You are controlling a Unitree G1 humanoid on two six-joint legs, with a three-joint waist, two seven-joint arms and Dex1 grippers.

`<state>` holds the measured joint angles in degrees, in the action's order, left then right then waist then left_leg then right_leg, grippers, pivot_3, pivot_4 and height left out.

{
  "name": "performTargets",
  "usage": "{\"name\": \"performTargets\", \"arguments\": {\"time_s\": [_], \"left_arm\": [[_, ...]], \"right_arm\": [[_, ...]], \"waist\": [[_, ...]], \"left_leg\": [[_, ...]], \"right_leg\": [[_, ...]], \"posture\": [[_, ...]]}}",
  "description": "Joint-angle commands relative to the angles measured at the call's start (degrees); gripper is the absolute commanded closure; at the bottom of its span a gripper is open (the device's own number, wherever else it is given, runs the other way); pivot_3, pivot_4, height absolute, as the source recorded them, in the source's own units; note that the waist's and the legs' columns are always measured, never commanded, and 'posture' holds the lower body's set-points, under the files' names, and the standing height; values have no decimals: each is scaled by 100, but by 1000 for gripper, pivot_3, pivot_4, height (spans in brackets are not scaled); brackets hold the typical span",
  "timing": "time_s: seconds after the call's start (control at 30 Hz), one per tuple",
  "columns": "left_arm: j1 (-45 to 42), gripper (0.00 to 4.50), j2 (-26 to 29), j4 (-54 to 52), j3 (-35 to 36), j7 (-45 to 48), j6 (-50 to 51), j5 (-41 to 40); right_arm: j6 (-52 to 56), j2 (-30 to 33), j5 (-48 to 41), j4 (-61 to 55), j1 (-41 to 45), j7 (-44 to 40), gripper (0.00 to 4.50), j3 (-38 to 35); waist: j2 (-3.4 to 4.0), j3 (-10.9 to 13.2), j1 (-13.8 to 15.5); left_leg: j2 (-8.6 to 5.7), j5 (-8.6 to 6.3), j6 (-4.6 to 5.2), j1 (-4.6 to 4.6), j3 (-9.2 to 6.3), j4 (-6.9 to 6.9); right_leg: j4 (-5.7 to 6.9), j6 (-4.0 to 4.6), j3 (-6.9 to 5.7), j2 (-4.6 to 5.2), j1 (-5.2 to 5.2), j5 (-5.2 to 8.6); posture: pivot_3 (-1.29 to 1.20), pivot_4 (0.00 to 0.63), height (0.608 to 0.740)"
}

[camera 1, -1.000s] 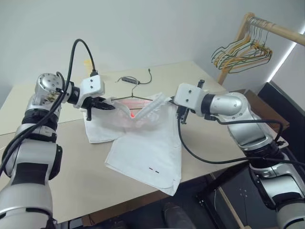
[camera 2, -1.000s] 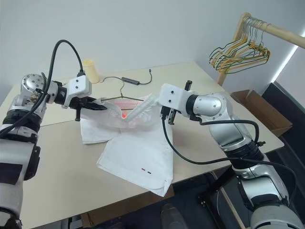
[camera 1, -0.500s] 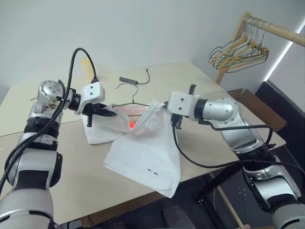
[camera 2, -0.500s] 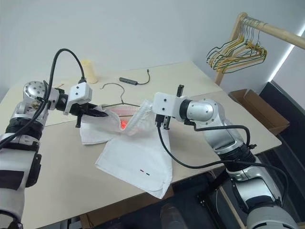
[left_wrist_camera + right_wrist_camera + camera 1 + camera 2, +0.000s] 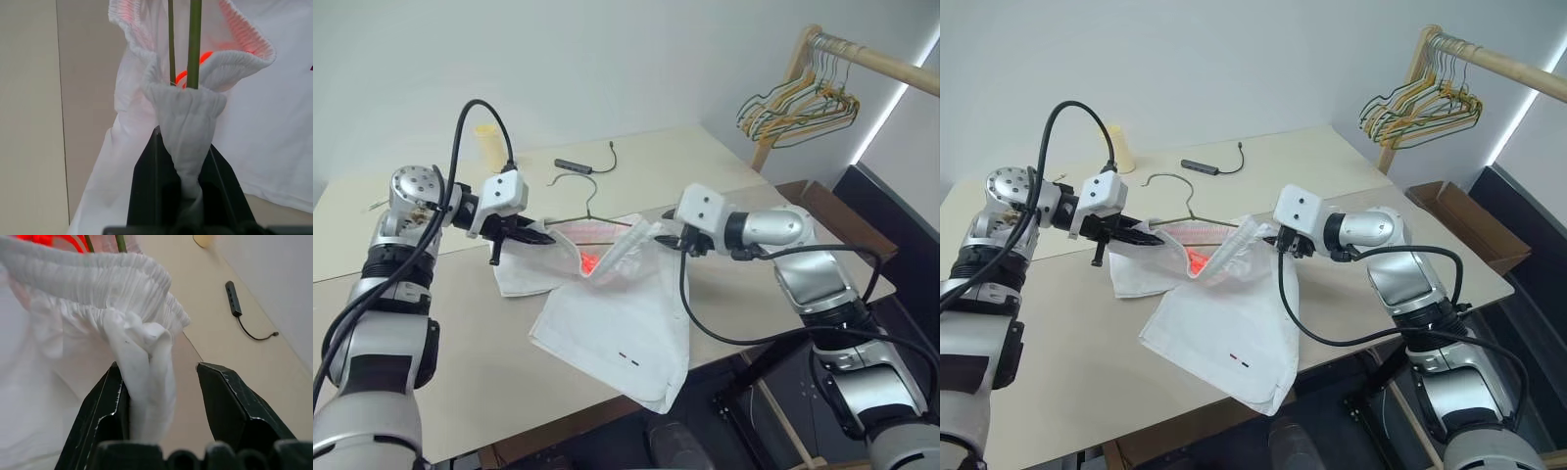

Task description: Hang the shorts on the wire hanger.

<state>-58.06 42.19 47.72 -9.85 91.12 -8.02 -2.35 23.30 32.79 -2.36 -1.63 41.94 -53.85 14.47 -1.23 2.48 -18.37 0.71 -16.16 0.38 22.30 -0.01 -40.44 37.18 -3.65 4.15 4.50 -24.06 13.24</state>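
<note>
A beige table [image 5: 460, 372] stands before a plain pale wall. At the far right a wooden rack [image 5: 862, 54] carries a bunch of coloured hangers [image 5: 798, 103]. On the far side of the table lie a small dark box with a cable [image 5: 576, 165] and, to its left, a pale yellow cup [image 5: 488, 140].

The shorts [image 5: 617, 323] lie spread in the middle of the table, legs toward the near edge, the waistband lifted at the far end. The wire hanger [image 5: 587, 201] has its hook pointing away over the table, and its wires run down into the raised waist opening, where a red glow shows.

The left gripper [image 5: 536, 237] reaches in from the left, pointing right and slightly down, clenched on the left corner of the waistband. The right gripper [image 5: 664, 238] comes in from the right, pointing left; its fingers [image 5: 105, 416] stand apart, with a fold of the waistband lying against one of them and a gap to the other.
</note>
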Motion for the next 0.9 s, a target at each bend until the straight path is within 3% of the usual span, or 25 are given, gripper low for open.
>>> {"name": "performTargets", "arguments": {"time_s": [0.03,0.3,0.77,0.9], "left_arm": [[-121,4500,31,-202,171,20,-15,-131],[-255,4500,-106,-265,99,138,-54,-195],[-129,4500,16,-655,-159,138,148,-695],[-165,4500,-39,-450,-114,138,7,-554]], "right_arm": [[75,90,-440,-190,22,-406,2072,-240],[443,200,-734,77,334,-982,2072,-110],[857,20,-705,227,533,-918,2072,-40],[904,-1,-667,204,529,-817,2939,-92]], "waist": [[0,0,-1],[0,0,-2],[0,0,-1],[0,0,-1]], "left_leg": [[0,0,0,0,0,0],[0,0,0,0,0,0],[0,0,0,0,-1,0],[0,0,0,0,-1,0]], "right_leg": [[0,0,0,0,0,0],[-1,0,0,0,0,0],[1,0,1,3,-2,0],[1,0,1,3,-3,0]], "posture": [[-266,0,740],[-269,0,740],[-264,0,740],[-268,0,740]]}}
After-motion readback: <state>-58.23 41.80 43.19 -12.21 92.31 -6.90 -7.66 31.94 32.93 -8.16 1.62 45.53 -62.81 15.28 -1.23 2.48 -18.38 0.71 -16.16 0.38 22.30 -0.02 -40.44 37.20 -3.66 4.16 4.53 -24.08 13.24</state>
